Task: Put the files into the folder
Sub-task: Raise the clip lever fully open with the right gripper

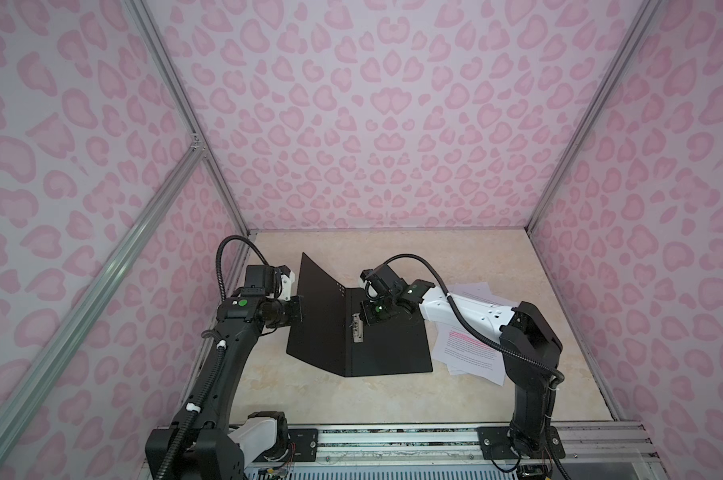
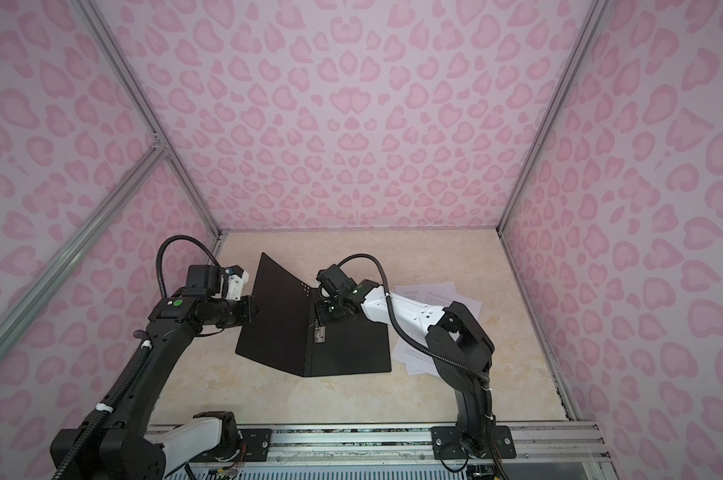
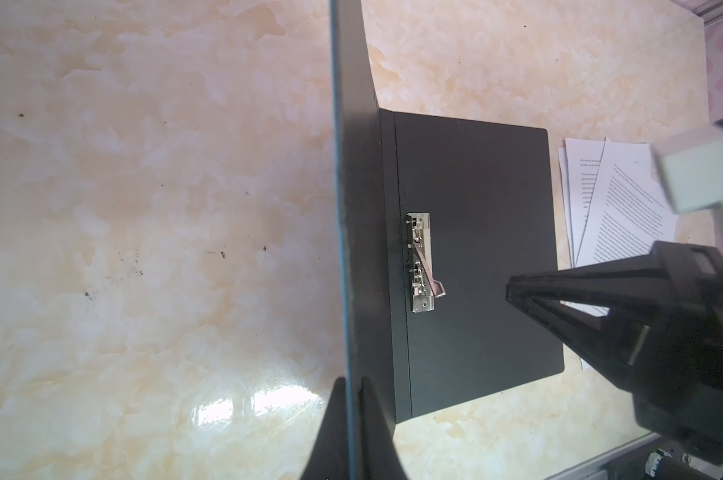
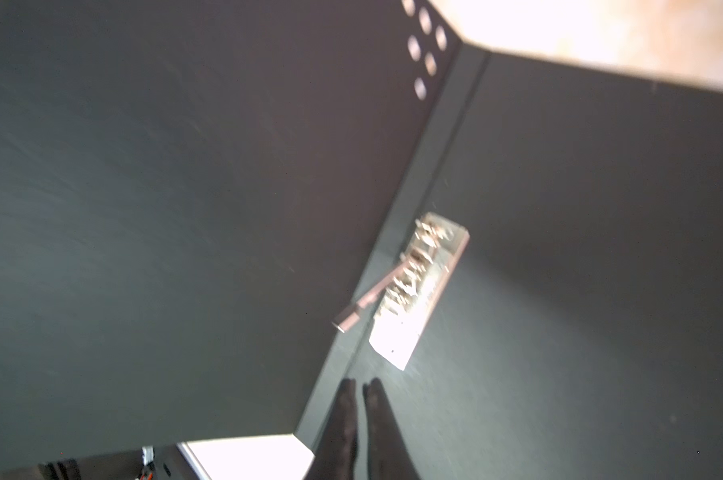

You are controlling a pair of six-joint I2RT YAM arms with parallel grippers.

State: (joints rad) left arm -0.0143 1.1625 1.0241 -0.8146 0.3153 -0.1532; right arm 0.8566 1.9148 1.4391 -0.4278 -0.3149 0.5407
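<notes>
The left pincer [image 3: 350, 384] pinches the folder's [image 3: 480, 232] raised cover.

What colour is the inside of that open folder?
Black; the folder shows best in the left wrist view.

Top views were soft, evenly lit; walls [image 1: 81, 124] bowed w/ wide-angle distortion at edges. Left wrist view was sharp, w/ white glare on the glossy desk [image 3: 243, 407]. Right wrist view was motion-blurred; clip [image 4: 418, 286] & desk corner blown out, folder [image 4: 143, 208] dim.
</notes>
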